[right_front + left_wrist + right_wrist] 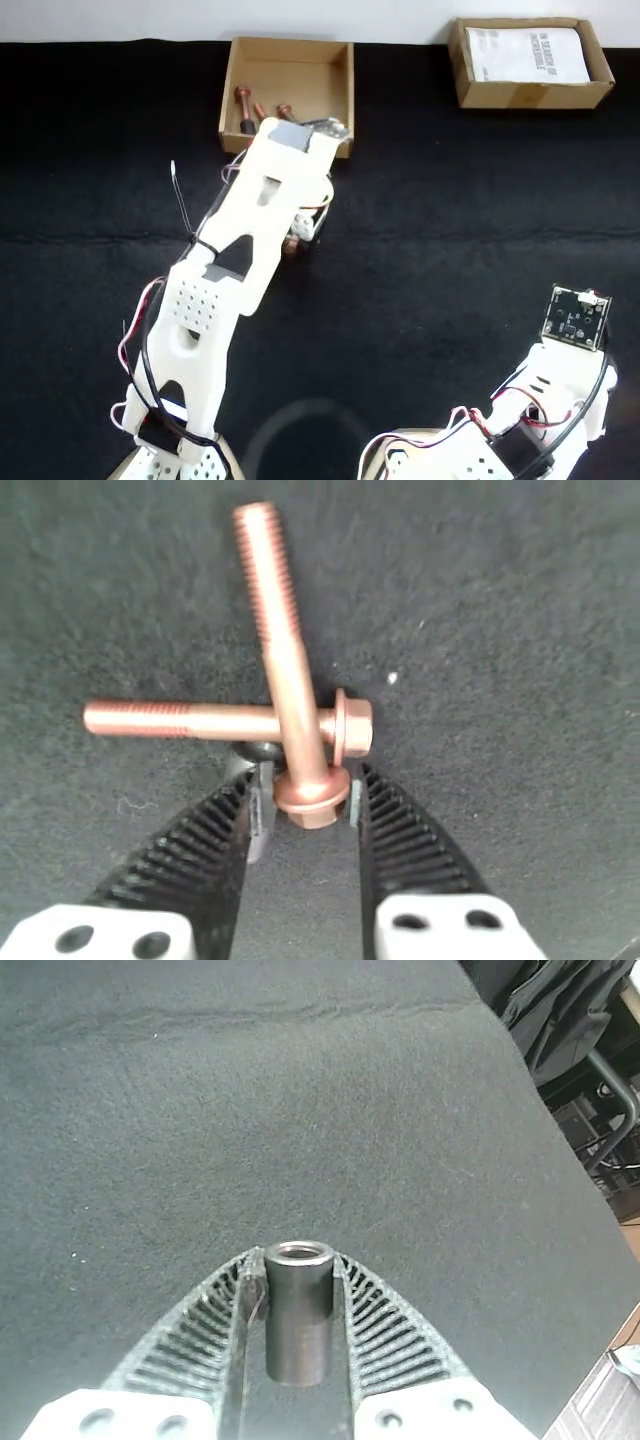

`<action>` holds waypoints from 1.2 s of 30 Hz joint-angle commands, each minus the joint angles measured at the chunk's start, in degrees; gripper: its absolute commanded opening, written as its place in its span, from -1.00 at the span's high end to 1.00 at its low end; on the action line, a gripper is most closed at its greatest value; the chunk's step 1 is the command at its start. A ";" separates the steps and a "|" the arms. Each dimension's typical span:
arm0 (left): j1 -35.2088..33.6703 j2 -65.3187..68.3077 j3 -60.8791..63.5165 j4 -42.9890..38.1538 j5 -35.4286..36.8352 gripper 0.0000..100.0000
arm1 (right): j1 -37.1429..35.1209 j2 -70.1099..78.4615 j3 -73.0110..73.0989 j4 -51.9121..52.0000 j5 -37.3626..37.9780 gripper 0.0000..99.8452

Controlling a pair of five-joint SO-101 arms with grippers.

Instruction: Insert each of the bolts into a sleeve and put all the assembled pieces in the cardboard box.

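Your left tool (305, 777) is open, its two ribbed jaws standing one at each side of the flanged head of a copper bolt (285, 650). The jaws sit very near the head; you cannot tell from the left wrist view whether they touch it. That bolt lies on the black table (500, 600) with its threaded end pointing away from the tool. It lies across a second bolt (190, 720), and the two make a cross just in front of the jaws. The second bolt's head lies just beside the far jaw's tip.

Your right tool (298, 1257) is closed on a dark metal sleeve (300, 1310). The sleeve stands upright between the jaws, its open bore facing the camera, above bare table.

In the high view, your left arm stretches up the table toward an open cardboard box (228, 90) at the far edge. Copper pieces (245, 108) lie inside the box by its near wall. Your right arm is folded at the near right corner, well apart from the box. A second box (475, 90) with a printed sheet (528, 55) sits at the far right.
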 commanded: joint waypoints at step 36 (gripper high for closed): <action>-0.04 0.22 -18.95 3.69 -0.18 0.73 | -5.85 -0.66 -0.40 -1.27 0.53 0.98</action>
